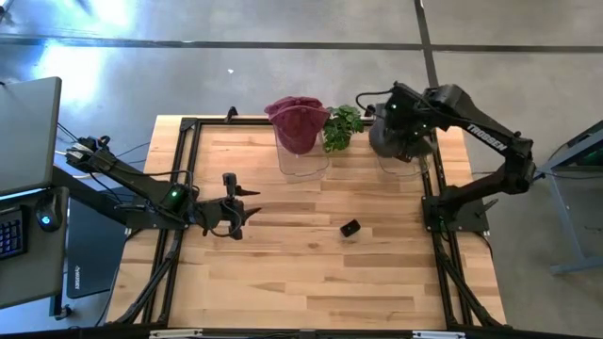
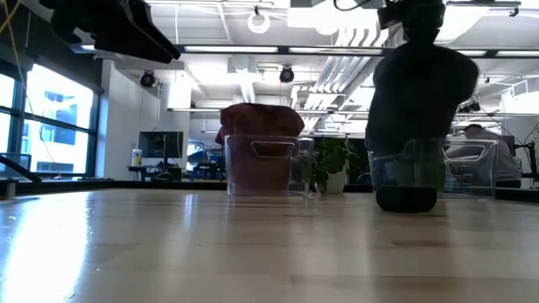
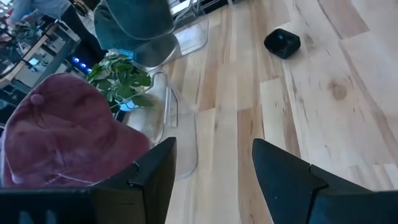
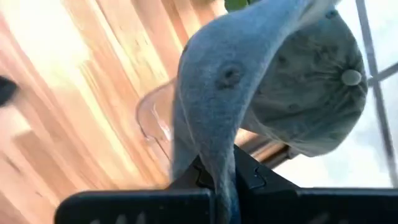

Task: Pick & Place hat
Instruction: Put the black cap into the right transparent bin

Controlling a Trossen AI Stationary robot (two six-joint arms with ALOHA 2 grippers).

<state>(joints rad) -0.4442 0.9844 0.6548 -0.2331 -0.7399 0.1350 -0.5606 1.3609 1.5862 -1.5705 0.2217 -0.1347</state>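
Note:
A dark grey cap [image 1: 403, 139] hangs from my right gripper [image 4: 217, 173], which is shut on it above the right clear container [image 1: 407, 162] at the table's far edge. In the low view the cap [image 2: 419, 93] reaches down into that container [image 2: 459, 168]. A maroon hat [image 1: 298, 122] sits over the rim of a second clear container [image 1: 303, 158], left of a small green plant [image 1: 342, 127]. My left gripper [image 1: 241, 213] hovers open over the table's left middle, touching nothing. Its wrist view shows the maroon hat [image 3: 62, 134] ahead. My right gripper pinches a fold of the grey cap's cloth [image 4: 219, 146] between its two fingers, coming from above and pointing down. The cap hangs below the fingers, with its crown and top button [image 4: 351, 77] to one side. Its lower end [image 2: 406, 199] is inside the clear container.
A small black object [image 1: 350, 228] lies on the wood right of centre, also visible in the left wrist view [image 3: 282, 43]. Black frame rails [image 1: 179, 179] run along the table's left and right sides. The near half of the tabletop [image 1: 311, 282] is bare wood.

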